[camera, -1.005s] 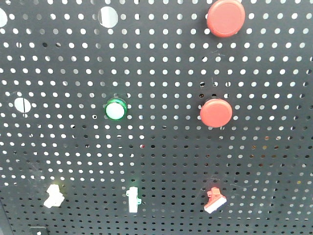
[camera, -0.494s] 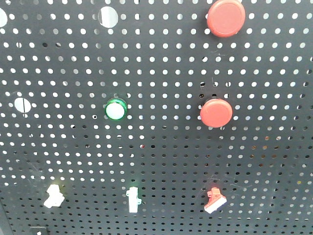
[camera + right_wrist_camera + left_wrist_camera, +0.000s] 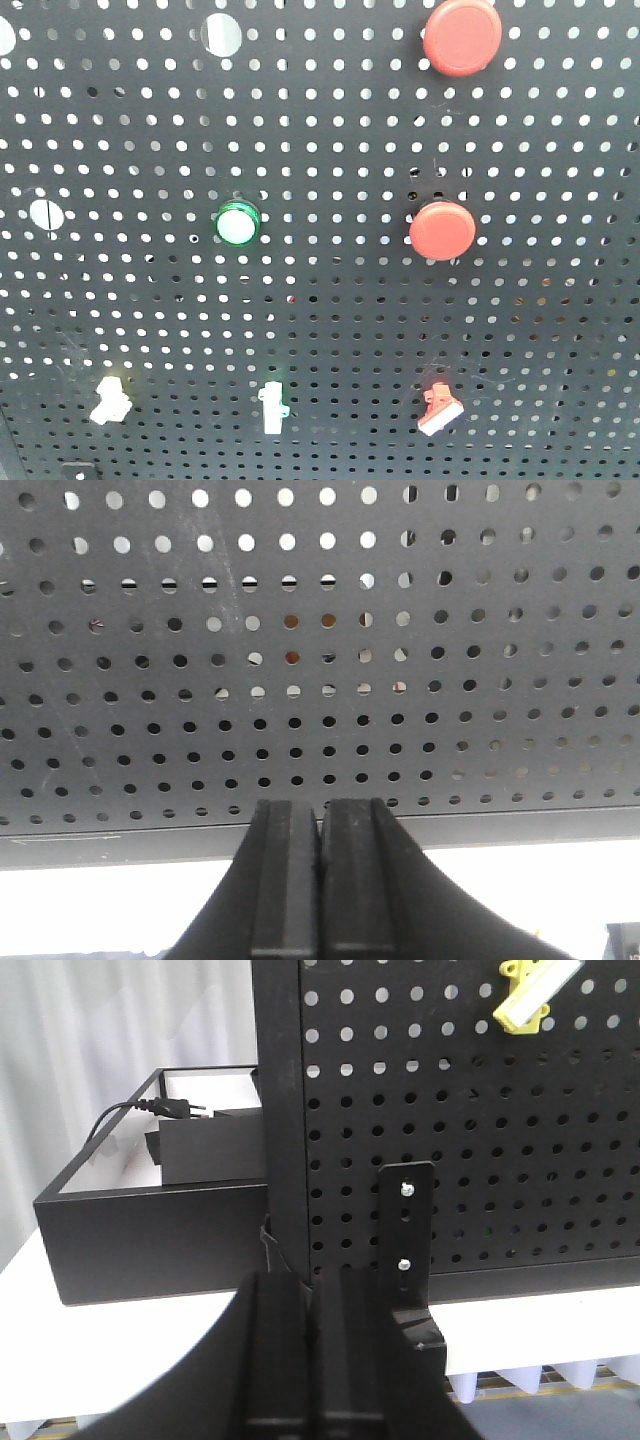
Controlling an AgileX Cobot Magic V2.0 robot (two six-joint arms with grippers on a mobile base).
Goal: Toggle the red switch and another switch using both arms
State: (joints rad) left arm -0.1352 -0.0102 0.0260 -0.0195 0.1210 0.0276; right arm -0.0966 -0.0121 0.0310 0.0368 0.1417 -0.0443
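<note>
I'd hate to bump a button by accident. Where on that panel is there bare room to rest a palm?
The widest bare stretch of the pegboard lies between the green-ringed button and the bottom row of toggles. The upper left is open too. It is tight on the right, around both round red buttons, and beside the red switch, white toggle and pale yellow switch.

Bracket (image 3: 405, 1240) juts from pegboard (image 3: 520, 1160) before left tool (image 3: 312, 1360)

On the black pegboard (image 3: 330, 300) there are two round red push buttons, one at upper right (image 3: 461, 36) and one at centre right (image 3: 441, 229), one green round button (image 3: 237, 224), and three small toggles along the bottom: pale yellow (image 3: 109, 400), green-based (image 3: 271, 405), red (image 3: 439, 409).
</note>
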